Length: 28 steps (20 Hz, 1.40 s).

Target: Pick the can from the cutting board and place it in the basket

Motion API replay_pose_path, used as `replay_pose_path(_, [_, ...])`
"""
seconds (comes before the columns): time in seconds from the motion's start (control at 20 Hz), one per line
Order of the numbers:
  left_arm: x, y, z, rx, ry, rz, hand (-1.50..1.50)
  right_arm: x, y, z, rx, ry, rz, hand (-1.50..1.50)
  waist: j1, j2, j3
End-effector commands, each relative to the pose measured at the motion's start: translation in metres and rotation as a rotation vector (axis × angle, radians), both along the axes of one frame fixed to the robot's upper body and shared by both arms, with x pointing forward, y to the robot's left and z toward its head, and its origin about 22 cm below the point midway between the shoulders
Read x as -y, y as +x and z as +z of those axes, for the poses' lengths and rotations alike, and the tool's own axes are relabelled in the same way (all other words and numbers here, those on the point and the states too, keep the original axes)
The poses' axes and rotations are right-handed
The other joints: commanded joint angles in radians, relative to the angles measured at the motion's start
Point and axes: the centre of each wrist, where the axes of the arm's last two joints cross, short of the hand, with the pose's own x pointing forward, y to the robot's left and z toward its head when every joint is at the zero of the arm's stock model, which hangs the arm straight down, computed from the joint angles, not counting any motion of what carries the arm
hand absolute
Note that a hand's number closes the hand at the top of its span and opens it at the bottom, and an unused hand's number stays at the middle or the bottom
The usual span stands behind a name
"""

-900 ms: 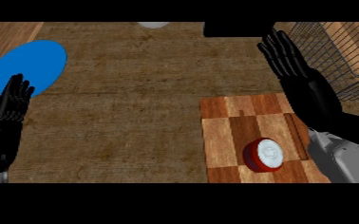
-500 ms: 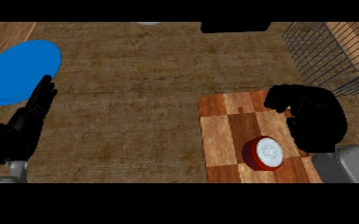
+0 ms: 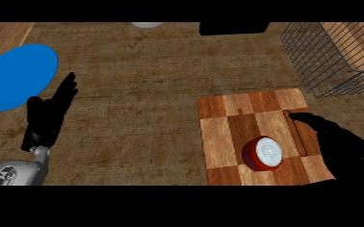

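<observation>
A red can with a white top stands upright on the wooden cutting board, near the board's front middle. My right hand is just right of the can, low over the board's right edge, fingers bent toward the can without closing round it. A small gap shows between them. The wire basket stands at the far right, beyond the board. My left hand rests open at the left, fingers pointing up.
A blue plate lies at the left edge, just beyond the left hand. A black object and a pale round thing sit at the counter's far edge.
My right hand has dropped from high beside the basket down to the board's right edge next to the can. The view has shifted, and the left hand has tilted and moved right.
</observation>
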Motion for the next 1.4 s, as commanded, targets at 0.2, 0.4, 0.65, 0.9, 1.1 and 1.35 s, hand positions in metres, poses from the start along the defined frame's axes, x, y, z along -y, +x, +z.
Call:
replay_pose_path(0.2, [0.012, 0.008, -0.003, -0.004, -0.003, -0.016, 0.0, 0.09, -0.006, 0.072, 0.001, -0.697, -0.25, -1.5, 0.01, 0.0, -0.004])
replay_pose_path(0.4, [0.009, 0.013, -0.002, -0.018, -0.003, -0.009, 0.0, 0.108, -0.015, 0.107, -0.087, -0.983, -0.067, -1.5, 0.011, -0.001, -0.003])
replay_pose_path(0.65, [0.02, 0.015, -0.01, -0.027, 0.001, -0.033, 0.0, 0.103, -0.032, 0.124, -0.16, -1.031, 0.081, -1.5, 0.028, -0.001, -0.001])
replay_pose_path(0.9, [0.032, 0.014, -0.008, 0.013, 0.017, -0.042, 0.0, 0.116, -0.027, 0.139, -0.193, -1.034, 0.067, -1.5, 0.052, 0.002, 0.0])
replay_pose_path(1.1, [0.015, 0.02, -0.003, -0.019, -0.005, -0.043, 0.0, 0.132, -0.045, 0.118, -0.22, -1.005, 0.039, -1.5, 0.049, 0.001, 0.001])
replay_pose_path(1.35, [0.012, 0.018, -0.002, -0.027, -0.002, -0.046, 0.0, 0.11, -0.046, 0.096, -0.196, -0.957, -0.065, -1.5, 0.052, 0.002, 0.001])
